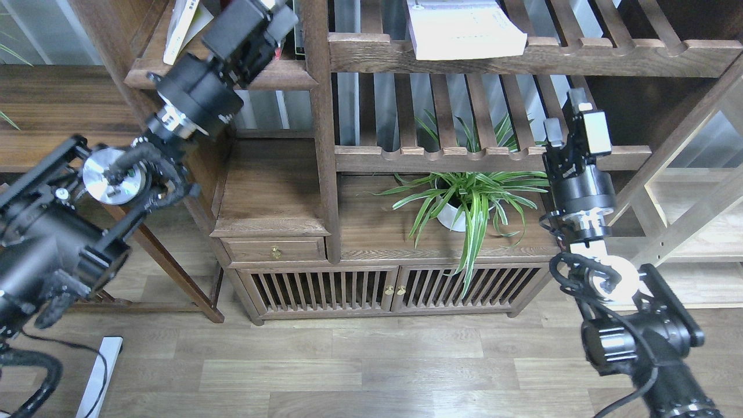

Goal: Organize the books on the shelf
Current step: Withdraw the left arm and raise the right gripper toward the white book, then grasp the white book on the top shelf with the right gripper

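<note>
Reaching onto the shelf (290, 72), your left gripper (277, 14) runs out of view, grip unreadable; right gripper (566, 116) hangs apart, empty. White book (464, 29) tops the slatted rack (522, 55).

Print on the white book (464, 29) seems too small to read.

dark matt wood shelf (284, 74), thick white paper book (464, 32), glossy white pot (451, 217), pale wood-look floor (371, 360).

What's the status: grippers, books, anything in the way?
Left gripper up at solid dark plank shelf, fingers unclear. Right gripper open, empty, by slatted rack. Thick white book flat on upper slats. No obstruction seen.
</note>
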You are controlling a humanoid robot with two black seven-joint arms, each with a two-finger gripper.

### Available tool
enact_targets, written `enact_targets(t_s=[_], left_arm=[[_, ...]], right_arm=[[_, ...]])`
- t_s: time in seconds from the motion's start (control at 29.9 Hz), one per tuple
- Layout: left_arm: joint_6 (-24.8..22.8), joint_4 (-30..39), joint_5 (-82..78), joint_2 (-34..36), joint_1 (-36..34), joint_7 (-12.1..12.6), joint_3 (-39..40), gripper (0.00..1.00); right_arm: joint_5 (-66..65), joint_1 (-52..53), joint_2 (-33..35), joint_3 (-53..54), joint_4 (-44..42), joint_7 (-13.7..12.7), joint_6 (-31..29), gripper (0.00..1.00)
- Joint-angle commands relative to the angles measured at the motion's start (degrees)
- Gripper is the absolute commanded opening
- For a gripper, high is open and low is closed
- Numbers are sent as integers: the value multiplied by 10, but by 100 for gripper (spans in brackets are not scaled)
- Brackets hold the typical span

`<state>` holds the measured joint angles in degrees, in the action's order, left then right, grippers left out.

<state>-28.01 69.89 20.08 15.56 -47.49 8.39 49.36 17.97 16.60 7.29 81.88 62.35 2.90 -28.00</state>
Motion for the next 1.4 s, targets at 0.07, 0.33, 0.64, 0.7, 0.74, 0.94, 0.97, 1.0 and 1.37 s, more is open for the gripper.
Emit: enact_targets(t_s=[0.07,0.33,0.64,0.7,0.74,0.94,0.97,1.0,1.37], left_arm=[[0,-2,-3,-1,14,0,-41,93],[0,-31,-6,-3,22,0,-41,95],[0,-45,-7,4,23,0,-37,98],[0,-49,-7,5,23,0,-37,98],[0,-49,-7,5,23,0,-37,98],[0,-50,-7,4,22,0,-37,98],[0,-50,-7,5,22,0,-37,98],[0,-50,-7,5,22,0,-37,98],[0,-50,-7,5,16,0,-29,98]], right_arm=[[1,37,-16,0,4,1,0,99],[-25,74,-46,-12,7,-3,0,97],[-47,84,-56,-33,7,-4,0,97],[-53,84,-52,-52,7,-4,0,97],[-57,84,-50,-62,6,-4,0,97],[-65,84,-47,-92,3,-7,0,97],[-65,85,-46,-98,1,-7,0,98],[-65,86,-45,-102,1,-8,0,98],[-65,117,-42,-116,-2,-8,36,97]])
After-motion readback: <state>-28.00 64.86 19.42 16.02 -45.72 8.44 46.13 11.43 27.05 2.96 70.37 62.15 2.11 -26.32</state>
